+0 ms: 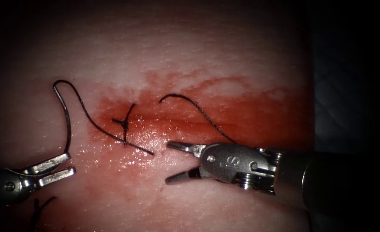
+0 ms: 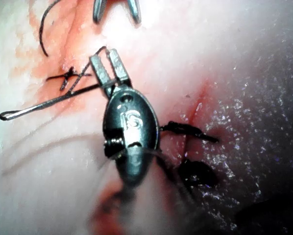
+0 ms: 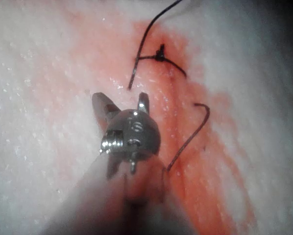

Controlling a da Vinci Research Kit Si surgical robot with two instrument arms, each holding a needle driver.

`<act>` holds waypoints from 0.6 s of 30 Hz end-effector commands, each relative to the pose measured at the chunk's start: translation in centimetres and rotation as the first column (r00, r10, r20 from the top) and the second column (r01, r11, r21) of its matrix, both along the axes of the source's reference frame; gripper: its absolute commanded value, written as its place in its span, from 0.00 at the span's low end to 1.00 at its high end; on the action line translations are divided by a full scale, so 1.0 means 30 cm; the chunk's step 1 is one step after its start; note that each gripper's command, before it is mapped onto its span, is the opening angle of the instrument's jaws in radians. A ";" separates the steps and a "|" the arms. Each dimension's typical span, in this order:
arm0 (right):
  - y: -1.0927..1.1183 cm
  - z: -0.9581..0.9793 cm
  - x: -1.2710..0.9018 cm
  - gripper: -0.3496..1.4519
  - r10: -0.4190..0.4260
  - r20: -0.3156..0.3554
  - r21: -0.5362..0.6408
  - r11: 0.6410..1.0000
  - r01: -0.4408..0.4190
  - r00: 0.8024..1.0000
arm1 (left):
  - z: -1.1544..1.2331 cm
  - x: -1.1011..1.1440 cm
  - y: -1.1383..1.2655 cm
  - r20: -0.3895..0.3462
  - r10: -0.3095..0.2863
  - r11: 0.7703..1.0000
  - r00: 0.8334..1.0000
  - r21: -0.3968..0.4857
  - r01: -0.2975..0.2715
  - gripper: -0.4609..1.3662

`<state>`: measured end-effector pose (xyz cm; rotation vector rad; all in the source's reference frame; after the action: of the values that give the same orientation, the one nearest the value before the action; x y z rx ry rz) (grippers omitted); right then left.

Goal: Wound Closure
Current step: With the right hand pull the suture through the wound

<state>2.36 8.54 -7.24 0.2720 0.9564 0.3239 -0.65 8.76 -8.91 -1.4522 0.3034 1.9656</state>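
The left arm's tool (image 2: 109, 67) lies over the pale tissue (image 2: 48, 186), its two jaws almost parallel with only a narrow slit between them. The curved needle runs into the jaws close to their base and reaches away from them with the thread running back from its far end. Just beside the jaw tips sits a dark knot (image 2: 68, 76) on the cut, ringed by red fluid (image 2: 48, 68). Beyond the jaws, the right arm's tool (image 2: 116, 12) shows two spread tips with nothing between them. A loose curved thread end (image 2: 42, 34) lies near it. Beside the tool's body, a dark stitch (image 2: 188, 130) crosses a red line in the tissue.
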 end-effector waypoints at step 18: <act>0.0007 0.0001 0.0027 0.85 0.145 -0.001 0.141 0.980 -0.143 0.989 | -0.0130 0.0004 0.0017 0.016 -0.008 1.000 1.000 -0.023 0.009 0.06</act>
<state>2.45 8.57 -7.24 0.3270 0.9658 0.5279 -0.64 8.82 -9.34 -1.4770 0.3339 1.9485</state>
